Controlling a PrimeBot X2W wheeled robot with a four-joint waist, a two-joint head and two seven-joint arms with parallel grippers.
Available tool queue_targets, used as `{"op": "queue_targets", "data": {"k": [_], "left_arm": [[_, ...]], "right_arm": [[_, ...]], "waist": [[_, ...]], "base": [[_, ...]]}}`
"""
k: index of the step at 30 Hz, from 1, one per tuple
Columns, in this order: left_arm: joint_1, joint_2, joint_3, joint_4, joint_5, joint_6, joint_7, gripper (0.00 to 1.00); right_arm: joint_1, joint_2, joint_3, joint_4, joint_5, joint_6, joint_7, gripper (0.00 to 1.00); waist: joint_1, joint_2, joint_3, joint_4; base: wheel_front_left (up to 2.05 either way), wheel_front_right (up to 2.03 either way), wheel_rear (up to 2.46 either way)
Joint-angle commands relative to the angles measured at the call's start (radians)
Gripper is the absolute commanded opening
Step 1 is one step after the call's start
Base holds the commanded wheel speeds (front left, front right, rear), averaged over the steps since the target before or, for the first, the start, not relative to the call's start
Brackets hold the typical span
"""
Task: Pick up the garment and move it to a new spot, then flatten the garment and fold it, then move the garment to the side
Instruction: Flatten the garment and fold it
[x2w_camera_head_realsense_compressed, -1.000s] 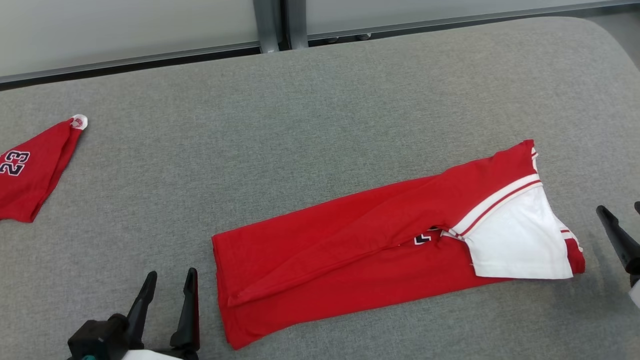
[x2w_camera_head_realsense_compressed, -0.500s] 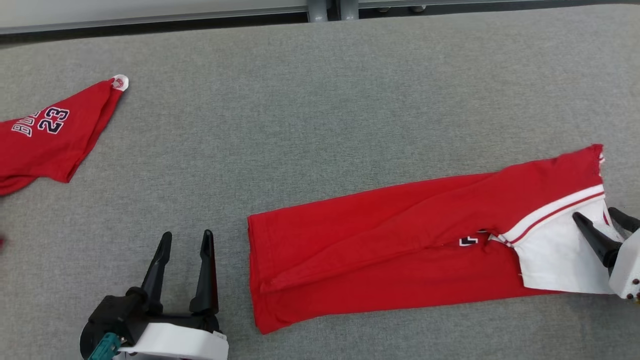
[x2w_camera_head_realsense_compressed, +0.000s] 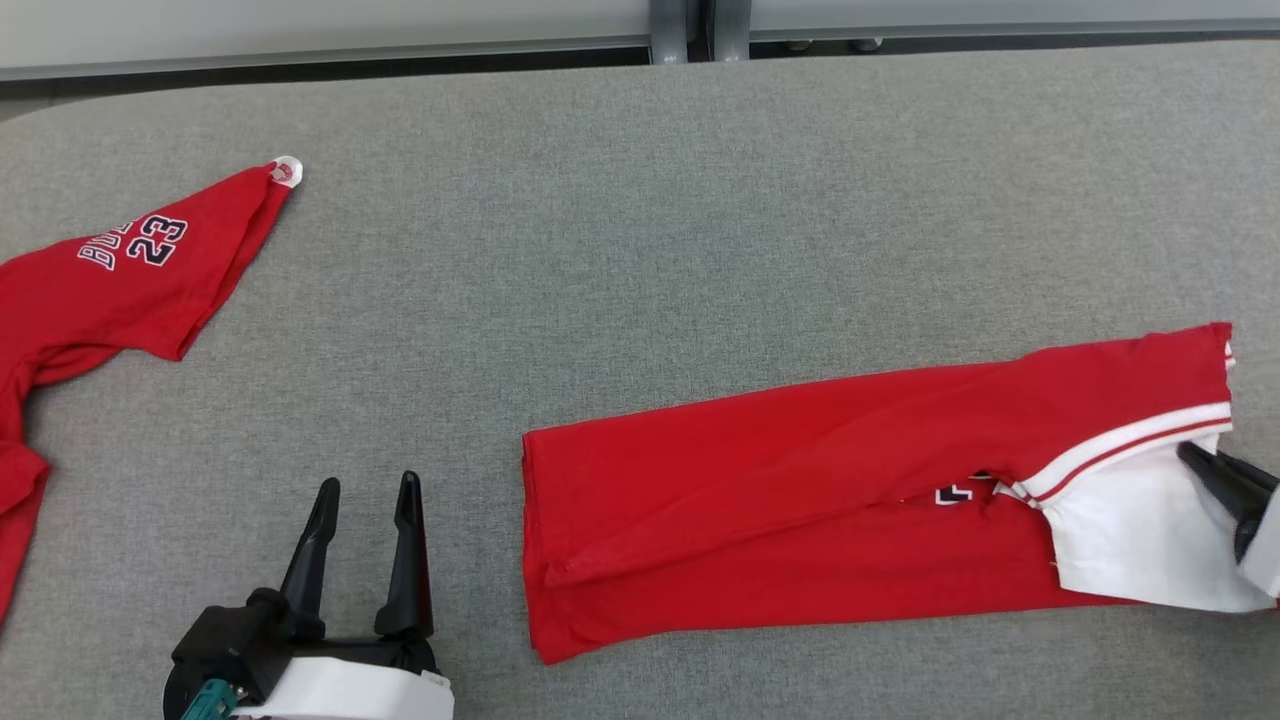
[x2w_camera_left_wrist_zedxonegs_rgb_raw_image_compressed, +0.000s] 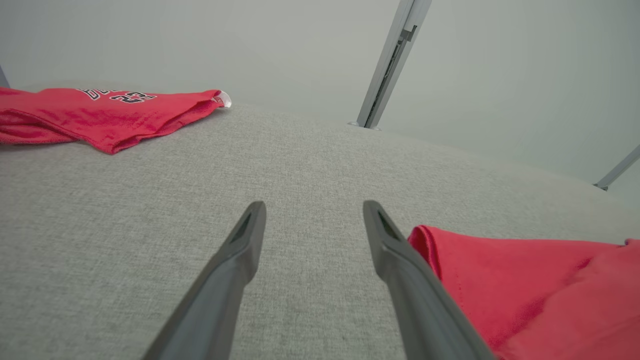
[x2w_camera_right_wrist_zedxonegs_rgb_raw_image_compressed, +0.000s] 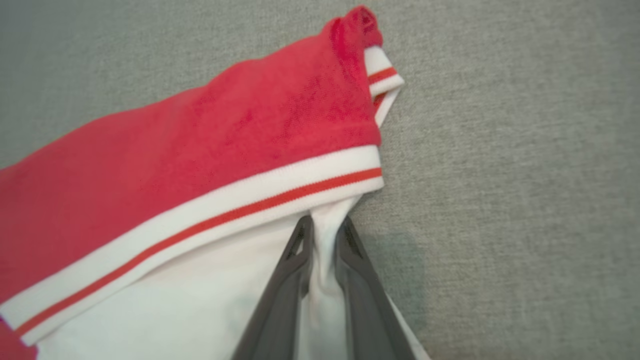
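Grey table (x2w_camera_head_realsense_compressed: 640, 200): 2nd red jersey (x2w_camera_head_realsense_compressed: 110, 280) at left, apart from garment (x2w_camera_head_realsense_compressed: 800, 500)

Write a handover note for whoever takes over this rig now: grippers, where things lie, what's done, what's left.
Left gripper: open, empty, beside the garment's left end.
Right gripper: shut on the garment's white end.
Garment: on the table, folded into a long strip; another red shirt lies far left.
Done: lengthwise fold.
Left: probably a cross fold, then moving it aside.
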Motion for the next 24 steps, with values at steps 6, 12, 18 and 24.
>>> {"op": "queue_targets", "data": {"k": [6, 12, 18, 24], "left_arm": [[0.044, -0.013, 0.029, 0.038, 0.002, -0.034, -0.004, 1.00], [0.087, -0.018, 0.043, 0.060, -0.014, -0.045, -0.004, 1.00], [0.120, -0.018, 0.026, 0.078, -0.063, -0.025, -0.004, 1.00], [0.071, -0.017, -0.021, 0.110, -0.078, -0.022, -0.004, 1.00]], "right_arm": [[0.048, -0.153, -0.085, 0.065, 0.096, -0.001, -0.035, 0.00], [0.102, -0.243, -0.195, 0.021, 0.240, 0.000, 0.018, 0.00], [0.164, -0.211, -0.142, -0.268, 0.307, 0.000, 0.114, 0.00], [0.112, -0.020, 0.024, -0.441, 0.216, 0.001, 0.150, 0.00]], "waist": [[0.0000, 0.0000, -0.069, 0.010], [0.0000, 0.0000, -0.124, 0.021], [0.0000, 0.0000, -0.161, -0.003], [0.0000, 0.0000, -0.136, -0.026]], "base": [[0.00, 0.00, 0.00], [0.00, 0.00, 0.00], [0.00, 0.00, 0.00], [0.00, 0.00, 0.00]]}}
